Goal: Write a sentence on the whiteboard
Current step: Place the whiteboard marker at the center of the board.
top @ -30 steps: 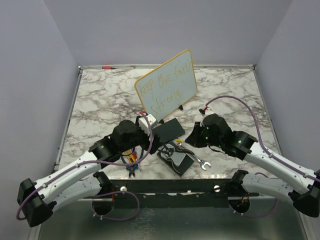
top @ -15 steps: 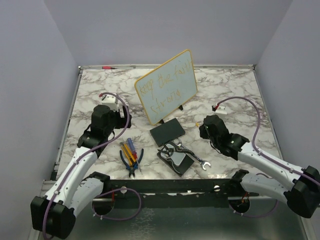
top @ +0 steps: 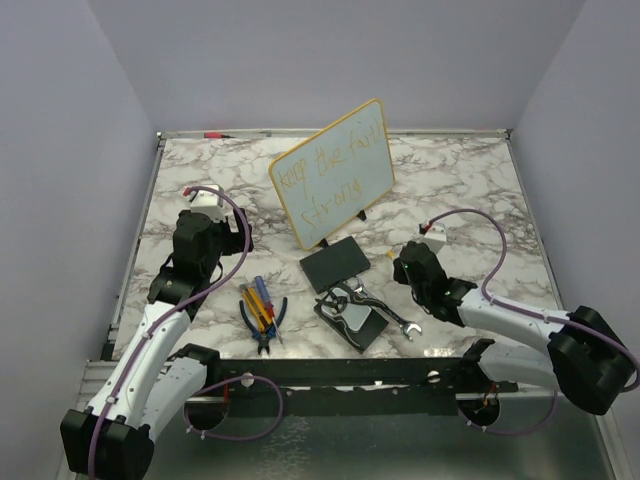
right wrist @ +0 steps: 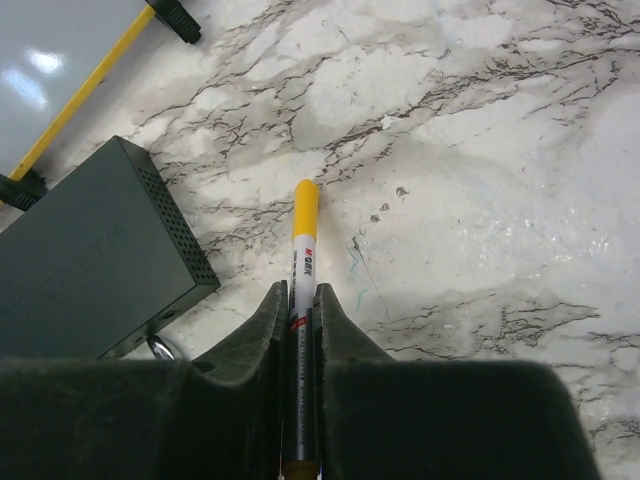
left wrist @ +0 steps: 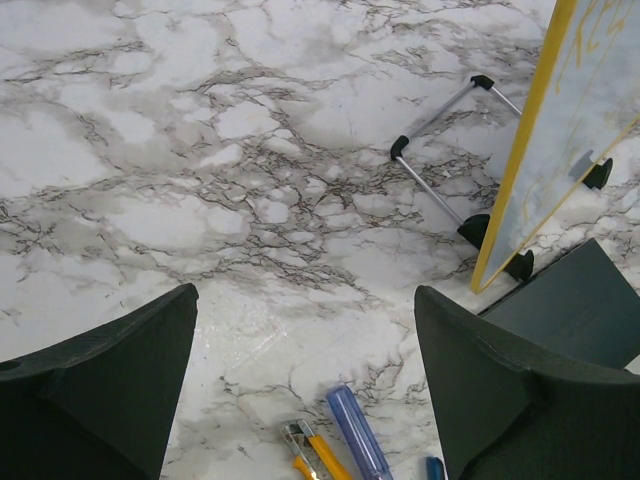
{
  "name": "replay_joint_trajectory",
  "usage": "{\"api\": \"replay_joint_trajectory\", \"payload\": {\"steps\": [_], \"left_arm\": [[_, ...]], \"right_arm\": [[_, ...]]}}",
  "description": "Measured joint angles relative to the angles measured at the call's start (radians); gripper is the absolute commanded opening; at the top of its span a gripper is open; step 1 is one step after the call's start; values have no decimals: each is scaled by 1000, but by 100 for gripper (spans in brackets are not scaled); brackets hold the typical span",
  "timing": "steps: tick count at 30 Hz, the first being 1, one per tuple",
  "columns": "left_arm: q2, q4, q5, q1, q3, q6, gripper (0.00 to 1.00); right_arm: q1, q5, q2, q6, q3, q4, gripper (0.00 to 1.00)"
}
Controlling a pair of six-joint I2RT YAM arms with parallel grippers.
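Note:
The whiteboard (top: 372, 172) stands tilted at the back centre on small black feet. The sentence (top: 322, 170) is on it in yellowish-orange, in two lines. The board's yellow-framed edge also shows in the left wrist view (left wrist: 590, 110) and the right wrist view (right wrist: 50, 60). My right gripper (top: 405, 265) is low over the table, right of the black pad, and is shut on a yellow-capped marker (right wrist: 305, 225) that points forward from the jaws (right wrist: 298, 290). My left gripper (top: 232, 235) is open and empty at the left, above bare marble (left wrist: 305, 340).
A flat black pad (top: 335, 263) lies in front of the board. Screwdrivers and pliers (top: 262, 310) lie at front left. A black box with pliers on it (top: 352, 315) and a wrench (top: 400, 322) lie at front centre. A red marker (top: 213, 134) lies at the back edge.
Both arms have drawn back from the middle. The left gripper moved from beside the black pad to the far left. The right gripper moved back and lower, still holding the marker.

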Motion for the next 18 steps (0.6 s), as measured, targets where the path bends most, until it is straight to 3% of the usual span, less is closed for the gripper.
{"api": "replay_joint_trajectory", "payload": {"steps": [6,11,18], "left_arm": [[0,0,-2,0,0,0,91],[0,0,-2,0,0,0,91],[8,0,-12,0,0,0,93]], "right_arm": [[0,22,32,54,0,-4,36],[0,34,32,72,9,-40,44],[0,42,-25,57,69,-126,74]]}}
